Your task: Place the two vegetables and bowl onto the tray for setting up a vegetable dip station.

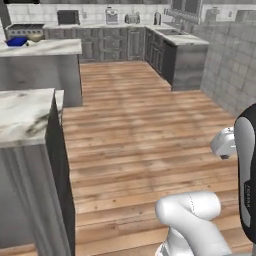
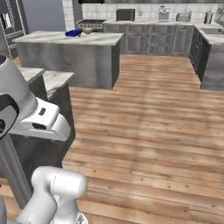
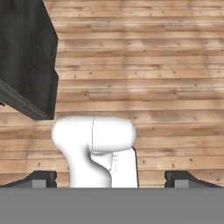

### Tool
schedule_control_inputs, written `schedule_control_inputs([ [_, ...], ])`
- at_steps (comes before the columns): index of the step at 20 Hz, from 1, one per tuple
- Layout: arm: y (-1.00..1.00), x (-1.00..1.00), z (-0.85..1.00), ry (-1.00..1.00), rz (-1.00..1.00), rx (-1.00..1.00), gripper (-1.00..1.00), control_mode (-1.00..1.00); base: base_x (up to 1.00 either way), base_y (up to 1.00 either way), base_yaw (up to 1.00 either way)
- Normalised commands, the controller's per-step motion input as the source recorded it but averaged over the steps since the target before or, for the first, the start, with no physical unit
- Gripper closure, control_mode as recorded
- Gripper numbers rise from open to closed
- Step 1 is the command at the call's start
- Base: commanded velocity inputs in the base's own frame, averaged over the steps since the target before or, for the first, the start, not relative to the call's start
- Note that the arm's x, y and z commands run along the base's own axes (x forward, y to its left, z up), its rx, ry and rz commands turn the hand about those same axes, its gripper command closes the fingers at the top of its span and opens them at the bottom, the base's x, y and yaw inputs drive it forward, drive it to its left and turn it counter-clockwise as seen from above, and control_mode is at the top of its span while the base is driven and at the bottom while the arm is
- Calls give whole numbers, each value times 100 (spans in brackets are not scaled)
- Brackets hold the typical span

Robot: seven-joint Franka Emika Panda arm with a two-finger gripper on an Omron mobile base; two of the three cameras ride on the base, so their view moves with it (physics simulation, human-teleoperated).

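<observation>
**Hand view: tool empty, robot far from the work — nothing placed yet as far as I can tell**

Tool [image 3: 112, 178]: two dark tips at the bottom corners of the hand view, set wide apart, nothing between them. Open and empty, pointing down at the wood floor [image 3: 153, 65].

Task things:
- Tray [image 2: 73, 33]: deep blue shape on the island bench [image 2: 70, 39], upper left of the right base view. Same blue patch sits at the far upper left edge of the left base view.
- Bowl [image 2: 89, 30]: tan-yellow blob just beside the tray on its right, on the same bench. Too small to tell whether it touches the tray or overlaps its rim; it reads as beside, not on.
- Cucumber and carrot: can't pick them out at this range.

Progress, my read: task looks to be at the start or near it. Robot stands well apart from the island, with open floor between. Left to do, judging from this: drive up to the bench, locate both vegetables, move them and the bowl onto the tray. Can't confirm the tray is bare from here.

Writing/brands: a small vertical marking on the dark arm link [image 1: 247, 200], lower right of the left base view, is too blurred to read. Nothing else legible.
</observation>
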Motion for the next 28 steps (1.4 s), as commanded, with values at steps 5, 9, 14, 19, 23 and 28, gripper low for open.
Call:
schedule_control_inputs([
  [5,0,0,0,0,0,0,-100,100,36,-97,0],
  [9,0,0,0,0,0,0,-100,100,85,-81,0],
  [14,0,0,0,0,0,0,-100,100,100,-67,0],
  [19,0,0,0,0,0,0,-100,100,100,-39,0],
  [23,0,0,0,0,0,0,-100,100,100,-21,0],
  [28,0,0,0,0,0,0,-100,100,100,-8,0],
])
